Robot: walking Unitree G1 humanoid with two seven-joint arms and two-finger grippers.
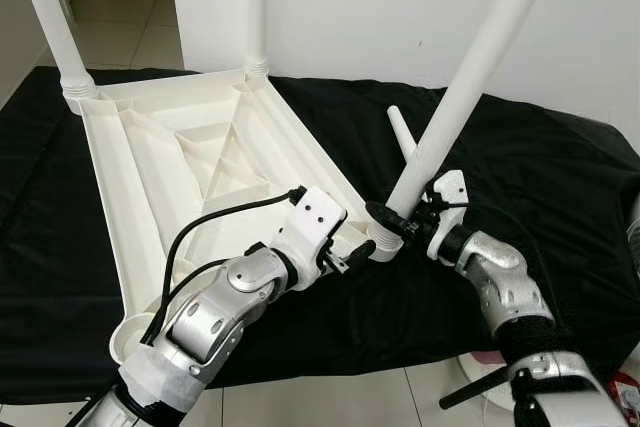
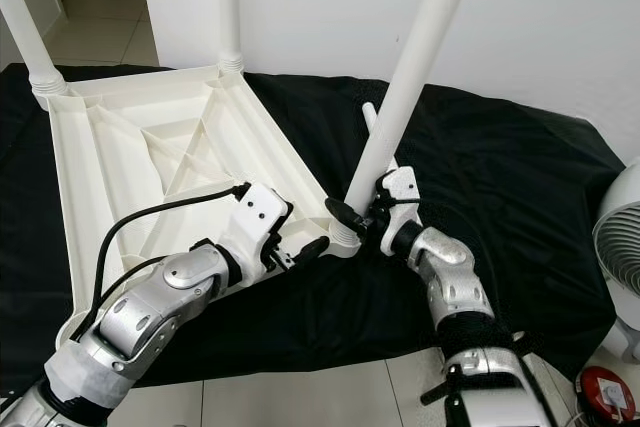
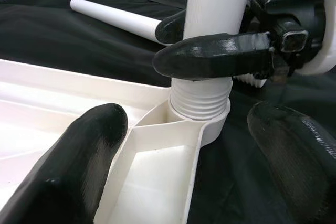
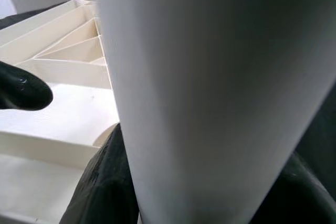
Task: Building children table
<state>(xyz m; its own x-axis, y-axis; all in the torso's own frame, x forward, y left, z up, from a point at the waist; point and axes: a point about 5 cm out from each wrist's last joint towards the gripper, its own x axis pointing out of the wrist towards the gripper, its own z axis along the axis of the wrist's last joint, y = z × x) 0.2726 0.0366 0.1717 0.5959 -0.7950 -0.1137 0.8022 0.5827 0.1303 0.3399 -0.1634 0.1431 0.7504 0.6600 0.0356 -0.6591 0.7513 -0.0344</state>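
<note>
1. Table top (image 1: 170, 167): cream moulded plastic, matt, with smooth ribs.
2. Held leg (image 1: 470, 77): smooth white plastic tube, ridged threads at its base.
3. Loose leg (image 3: 113, 17): same smooth white plastic.
4. Cloth (image 1: 540, 177): black fabric, slight sheen, creased.
5. Fingers (image 3: 215, 56): glossy black, rubbery-looking.
6. Floor (image 1: 120, 27): pale glossy tiles.
</note>
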